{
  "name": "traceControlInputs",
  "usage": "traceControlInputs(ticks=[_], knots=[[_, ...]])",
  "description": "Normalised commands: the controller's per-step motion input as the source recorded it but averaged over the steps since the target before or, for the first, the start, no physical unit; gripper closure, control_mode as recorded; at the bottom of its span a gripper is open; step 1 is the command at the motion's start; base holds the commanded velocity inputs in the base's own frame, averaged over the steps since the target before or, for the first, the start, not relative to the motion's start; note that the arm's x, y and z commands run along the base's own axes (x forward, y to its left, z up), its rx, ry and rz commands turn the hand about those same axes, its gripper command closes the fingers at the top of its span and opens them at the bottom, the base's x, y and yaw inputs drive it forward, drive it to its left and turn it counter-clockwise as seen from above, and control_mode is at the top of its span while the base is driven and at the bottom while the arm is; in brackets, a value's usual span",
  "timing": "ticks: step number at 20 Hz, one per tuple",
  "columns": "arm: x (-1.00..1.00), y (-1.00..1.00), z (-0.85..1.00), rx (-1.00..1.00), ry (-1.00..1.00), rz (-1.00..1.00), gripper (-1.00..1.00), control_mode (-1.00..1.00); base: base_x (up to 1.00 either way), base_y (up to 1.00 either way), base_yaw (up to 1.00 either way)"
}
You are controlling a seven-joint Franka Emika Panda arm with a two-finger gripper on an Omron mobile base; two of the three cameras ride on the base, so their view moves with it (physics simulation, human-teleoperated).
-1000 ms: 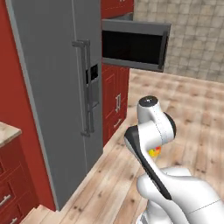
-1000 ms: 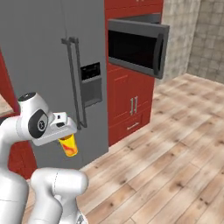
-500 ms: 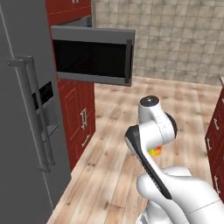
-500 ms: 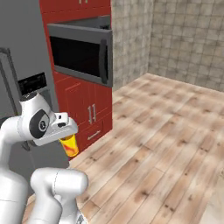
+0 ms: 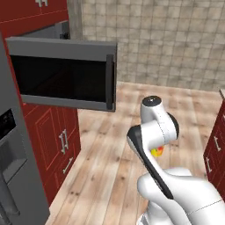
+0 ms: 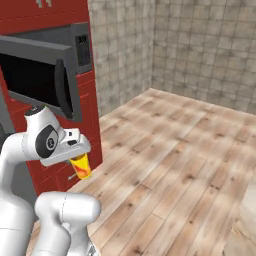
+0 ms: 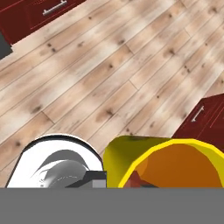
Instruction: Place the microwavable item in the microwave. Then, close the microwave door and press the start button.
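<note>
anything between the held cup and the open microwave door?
Nothing. In the right base view the yellow cup hangs in the gripper below the microwave door, open air between.

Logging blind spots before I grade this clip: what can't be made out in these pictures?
- Microwave cavity: the swung-out grey-framed microwave door blocks it in the left base view.
- Small yellow cylindrical cup: mostly behind the arm in the left base view; bottom edge cuts it in the hand view.
- Fingers: hidden by cup and wrist, so the grip is unclear.

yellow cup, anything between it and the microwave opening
The open microwave door blocks it. The small yellow cylindrical cup hangs in the gripper low over the wooden floor; the grey microwave sits higher, its dark-windowed door swung open.
</note>
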Motion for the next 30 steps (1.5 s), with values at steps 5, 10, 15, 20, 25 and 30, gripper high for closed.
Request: traceControlInputs(ticks=[5, 10, 15, 20, 25, 30], knots=[[0.00, 0.00, 0.00, 0.00, 0.00, 0.00, 1.00, 1.00, 0.90, -0.51, 0.01], [0.00, 0.00, 0.00, 0.00, 0.00, 0.00, 1.00, 1.00, 0.72, -0.49, 0.11], [0.00, 0.00, 0.00, 0.00, 0.00, 0.00, 1.00, 1.00, 0.70, -0.20, 0.28], [0.00, 0.00, 0.00, 0.00, 0.00, 0.00, 1.00, 1.00, 0.79, 0.00, 0.44], [0.00, 0.00, 0.00, 0.00, 0.00, 0.00, 1.00, 1.00, 0.75, -0.02, 0.58], [0.00, 0.00, 0.00, 0.00, 0.00, 0.00, 1.00, 1.00, 0.72, -0.04, 0.60]])
